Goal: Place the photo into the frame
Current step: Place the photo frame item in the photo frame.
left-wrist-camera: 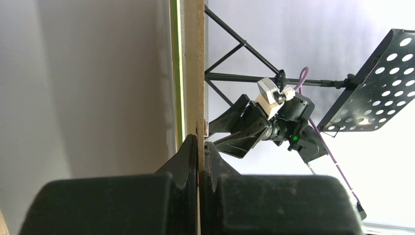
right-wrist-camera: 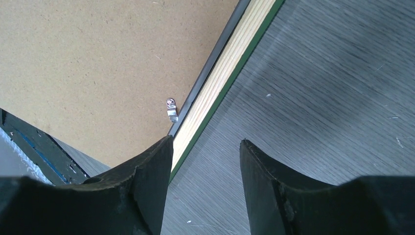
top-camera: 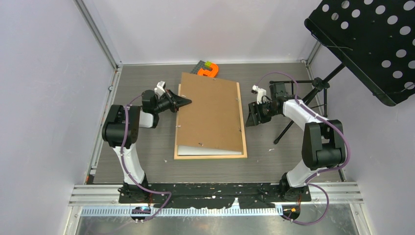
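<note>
**Frame (top-camera: 210, 156) flat on the table (top-camera: 147, 161), pale side up**

Your left gripper (top-camera: 189, 102) is closed on the left edge of the brown backing board (top-camera: 208, 112), which tilts over the frame. The photo (top-camera: 210, 150) shows only as a white strip under the board's near end. Your right gripper (right-wrist-camera: 205, 144) stands half wide beside the right rail, holding nothing.
</note>
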Tool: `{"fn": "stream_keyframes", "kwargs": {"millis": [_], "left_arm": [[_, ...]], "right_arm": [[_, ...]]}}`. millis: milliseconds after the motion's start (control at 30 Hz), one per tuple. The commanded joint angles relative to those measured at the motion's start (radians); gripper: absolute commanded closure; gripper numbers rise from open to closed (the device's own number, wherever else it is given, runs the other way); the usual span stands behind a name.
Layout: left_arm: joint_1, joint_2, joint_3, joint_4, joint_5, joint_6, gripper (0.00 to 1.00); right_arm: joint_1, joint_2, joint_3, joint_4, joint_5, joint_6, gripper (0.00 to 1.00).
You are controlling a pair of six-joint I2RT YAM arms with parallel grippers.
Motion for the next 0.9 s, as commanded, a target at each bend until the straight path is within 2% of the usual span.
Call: {"fn": "stream_keyframes", "kwargs": {"millis": [0, 867], "left_arm": [[0.018, -0.021, -0.003, 0.101, 0.036, -0.023, 1.0], [0.027, -0.014, -0.029, 0.08, 0.047, 0.007, 1.0]], "right_arm": [[-0.003, 0.002, 0.003, 0.023, -0.015, 0.001, 0.41], [-0.003, 0.021, 0.0, 0.036, -0.023, 0.009, 0.42]]}}
